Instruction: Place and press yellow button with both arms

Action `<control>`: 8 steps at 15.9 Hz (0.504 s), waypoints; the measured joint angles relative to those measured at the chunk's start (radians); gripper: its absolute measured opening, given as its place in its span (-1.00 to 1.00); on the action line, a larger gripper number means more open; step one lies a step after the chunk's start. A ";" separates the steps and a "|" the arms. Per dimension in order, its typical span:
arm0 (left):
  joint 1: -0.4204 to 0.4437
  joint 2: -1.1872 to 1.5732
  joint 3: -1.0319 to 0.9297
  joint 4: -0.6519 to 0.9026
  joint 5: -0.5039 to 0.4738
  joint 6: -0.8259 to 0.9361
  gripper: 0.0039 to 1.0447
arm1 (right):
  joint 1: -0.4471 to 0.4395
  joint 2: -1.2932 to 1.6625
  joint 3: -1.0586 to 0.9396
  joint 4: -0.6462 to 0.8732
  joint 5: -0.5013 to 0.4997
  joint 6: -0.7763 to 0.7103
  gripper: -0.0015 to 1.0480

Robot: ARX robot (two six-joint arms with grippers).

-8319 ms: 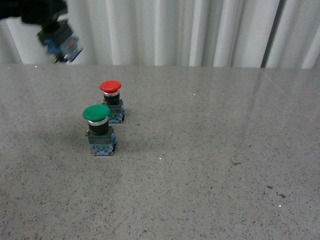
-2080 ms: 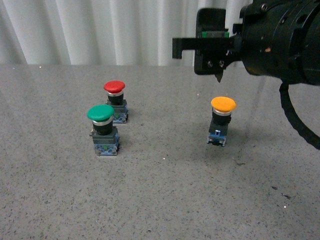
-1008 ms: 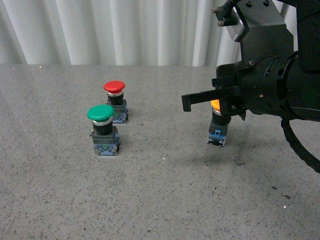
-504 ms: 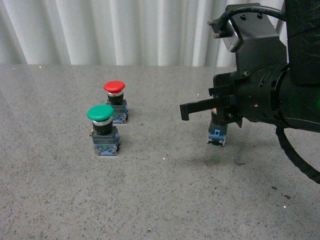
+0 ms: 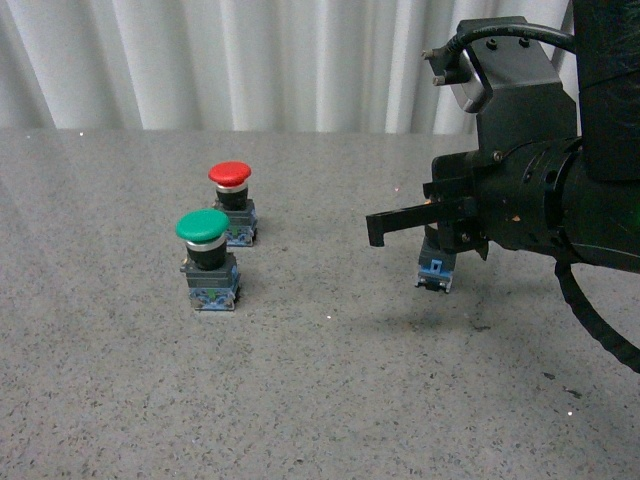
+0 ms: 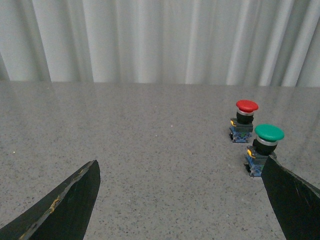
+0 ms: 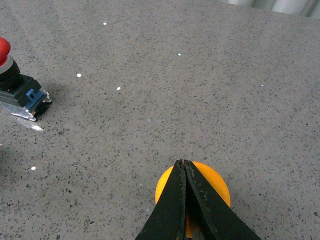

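Observation:
The yellow button stands on the grey table, right of centre. In the front view only its black body and blue base (image 5: pixel 436 270) show below my right arm (image 5: pixel 530 200); the cap is hidden. In the right wrist view my right gripper (image 7: pixel 182 165) is shut, and its joined tips lie over the yellow cap (image 7: pixel 214 187); I cannot tell whether they touch it. My left gripper (image 6: pixel 177 200) is open and empty, low over bare table, with the green-capped button (image 6: pixel 269 133) just beyond one finger (image 6: pixel 292 200). The left arm is out of the front view.
A red-capped button (image 5: pixel 230 175) and a green-capped button (image 5: pixel 203 227) stand close together left of centre on the speckled grey table (image 5: pixel 300 400). The red one also shows in the left wrist view (image 6: pixel 247 106) and the right wrist view (image 7: pixel 4 50). White curtains hang behind.
The yellow button, held up at the far left at first, now stands on the table. My right arm has come down over it, hiding its cap; it has barely moved in the last half second.

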 joint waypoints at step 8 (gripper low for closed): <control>0.000 0.000 0.000 0.000 0.000 0.000 0.88 | 0.028 -0.183 -0.005 -0.035 0.026 -0.002 -0.97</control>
